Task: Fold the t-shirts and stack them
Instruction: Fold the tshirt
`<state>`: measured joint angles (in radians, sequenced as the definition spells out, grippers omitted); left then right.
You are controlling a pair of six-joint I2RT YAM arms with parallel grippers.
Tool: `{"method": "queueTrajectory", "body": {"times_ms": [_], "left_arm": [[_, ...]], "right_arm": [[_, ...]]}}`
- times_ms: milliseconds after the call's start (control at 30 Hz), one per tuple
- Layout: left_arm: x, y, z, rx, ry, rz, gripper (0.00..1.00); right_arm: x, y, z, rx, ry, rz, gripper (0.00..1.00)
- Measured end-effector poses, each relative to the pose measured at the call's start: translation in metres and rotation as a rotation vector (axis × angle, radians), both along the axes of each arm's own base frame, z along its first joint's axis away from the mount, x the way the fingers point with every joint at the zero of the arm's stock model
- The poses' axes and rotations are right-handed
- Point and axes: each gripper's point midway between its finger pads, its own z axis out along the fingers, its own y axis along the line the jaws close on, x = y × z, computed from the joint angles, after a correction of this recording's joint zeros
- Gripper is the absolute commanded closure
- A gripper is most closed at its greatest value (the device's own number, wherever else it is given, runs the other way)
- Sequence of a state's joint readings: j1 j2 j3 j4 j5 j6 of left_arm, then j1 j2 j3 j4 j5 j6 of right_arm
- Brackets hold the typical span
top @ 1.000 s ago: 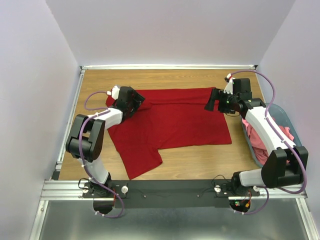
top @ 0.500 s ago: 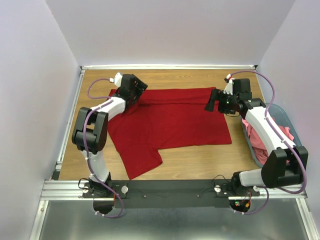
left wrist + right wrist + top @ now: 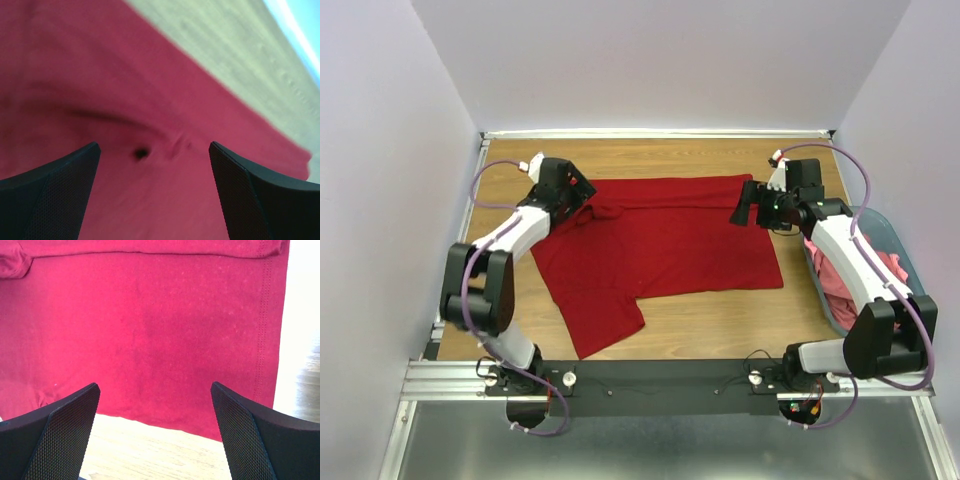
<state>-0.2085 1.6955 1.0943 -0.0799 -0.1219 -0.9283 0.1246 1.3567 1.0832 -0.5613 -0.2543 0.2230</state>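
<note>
The dark red t-shirt [image 3: 660, 240] lies spread on the wooden table, one sleeve reaching toward the near edge. My left gripper [image 3: 582, 195] is open, low over the shirt's far left corner; the left wrist view shows red cloth [image 3: 125, 100] between its fingers [image 3: 55, 190]. My right gripper [image 3: 745, 207] is open above the shirt's far right edge; the right wrist view shows the shirt [image 3: 150, 330] and its hem, apart from the fingers [image 3: 60, 435]. Salmon-pink t-shirts [image 3: 842, 283] lie in the basket at the right.
A grey-blue plastic basket [image 3: 900, 243] sits at the table's right edge under the right arm. Bare wood [image 3: 720, 320] runs along the near side and behind the shirt. White walls close in the table on three sides.
My left gripper has swung left and back along the shirt's far left corner, and the cloth there has shifted slightly. The right arm has not moved.
</note>
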Motion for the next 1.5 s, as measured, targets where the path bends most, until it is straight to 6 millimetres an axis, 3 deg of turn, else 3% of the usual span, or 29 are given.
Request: {"method": "queueTrajectory", "body": {"times_ms": [100,133,200,333,433,567,700,767,867,967,1167,1500], "left_arm": [[-0.023,0.014,0.016,0.027,-0.016,-0.008,0.08],[-0.029,0.025,0.025,0.027,-0.046,0.001,0.15],[-0.037,0.049,0.033,0.027,-0.083,0.037,0.21],[-0.049,0.102,0.019,0.03,-0.087,0.113,0.3],[-0.046,0.098,-0.004,0.03,-0.049,0.048,0.34],[-0.044,0.088,-0.032,0.034,0.002,-0.046,0.35],[-0.046,0.084,-0.053,0.033,0.05,-0.091,0.37],[-0.047,0.082,-0.057,0.03,0.059,-0.103,0.37],[-0.047,0.081,-0.058,0.028,0.06,-0.117,0.35],[-0.048,0.08,-0.058,0.027,0.058,-0.126,0.33],[-0.051,0.079,-0.05,0.041,0.035,-0.147,0.29],[-0.056,0.076,-0.048,0.045,0.027,-0.176,0.3]], "right_arm": [[-0.001,0.0,0.001,-0.002,-0.002,0.004,0.02],[-0.001,0.0,0.001,0.0,-0.002,0.007,0.03],[-0.002,0.003,0.001,0.011,0.001,0.02,0.06],[-0.004,0.018,0.002,0.078,0.016,0.067,0.22],[0.001,0.04,-0.002,0.144,0.034,0.106,0.32],[0.016,0.095,-0.009,0.222,0.058,0.197,0.46],[0.038,0.151,-0.02,0.286,0.057,0.262,0.47],[0.045,0.177,-0.035,0.309,0.081,0.281,0.47],[0.041,0.196,-0.061,0.322,0.143,0.281,0.47],[0.032,0.195,-0.083,0.321,0.197,0.26,0.46],[-0.002,0.174,-0.128,0.288,0.313,0.201,0.44],[-0.026,0.148,-0.129,0.238,0.272,0.156,0.43]]}}
